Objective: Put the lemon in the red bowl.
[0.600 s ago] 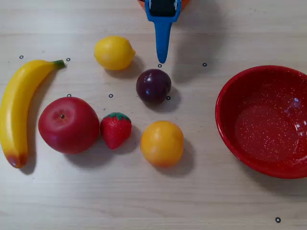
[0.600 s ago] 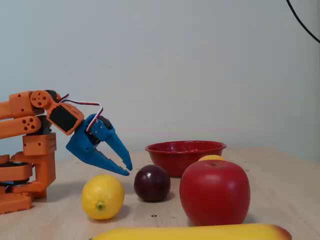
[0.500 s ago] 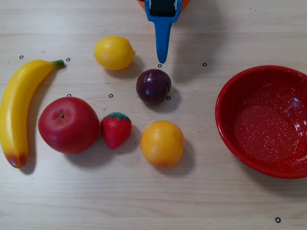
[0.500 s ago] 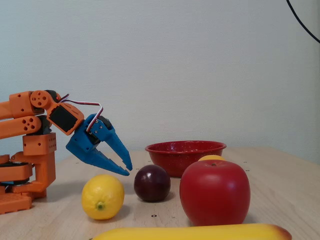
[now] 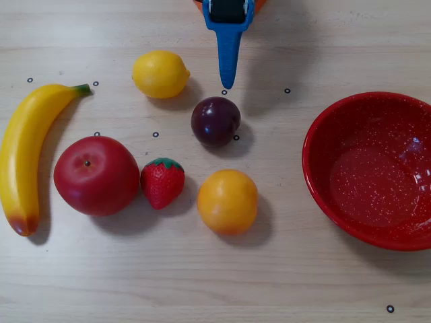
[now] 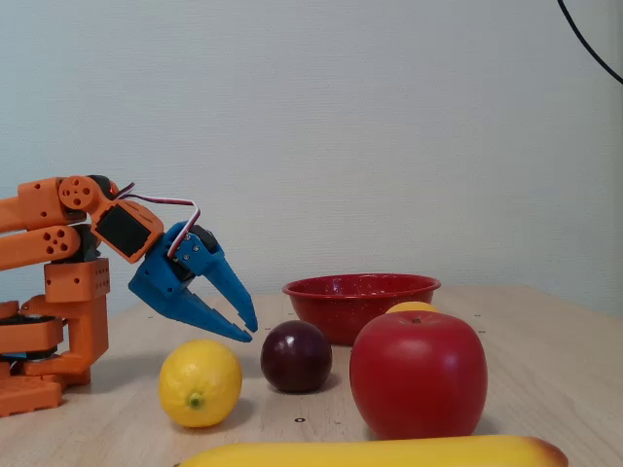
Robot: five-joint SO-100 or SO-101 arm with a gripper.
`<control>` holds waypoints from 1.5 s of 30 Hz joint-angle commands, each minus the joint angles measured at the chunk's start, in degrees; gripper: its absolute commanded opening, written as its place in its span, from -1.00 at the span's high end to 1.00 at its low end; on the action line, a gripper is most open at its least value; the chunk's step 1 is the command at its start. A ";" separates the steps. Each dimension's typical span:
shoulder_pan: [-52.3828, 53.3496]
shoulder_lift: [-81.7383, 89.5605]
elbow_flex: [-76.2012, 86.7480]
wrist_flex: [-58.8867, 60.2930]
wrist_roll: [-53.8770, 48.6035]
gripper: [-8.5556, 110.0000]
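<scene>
The blue gripper (image 6: pixel 245 329) hovered empty, jaws slightly parted, close to the dark plum, with the lemon (image 6: pixel 200 382) off to its left in the overhead view.

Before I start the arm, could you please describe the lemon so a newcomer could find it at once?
In the overhead view, start at the long banana on the left; the lemon lies beyond its green tip, above the red apple. It is bright yellow and oval with a small nub, paler than the rounder orange fruit.

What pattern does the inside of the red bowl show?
Fine white speckles on glossy red; the red bowl shows this best in the overhead view.
</scene>
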 commanded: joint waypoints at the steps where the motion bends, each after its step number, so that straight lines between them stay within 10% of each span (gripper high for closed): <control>1: 0.88 0.35 -1.05 0.09 -1.85 0.85; 45: -22.59 -70.22 -77.52 44.30 19.86 0.85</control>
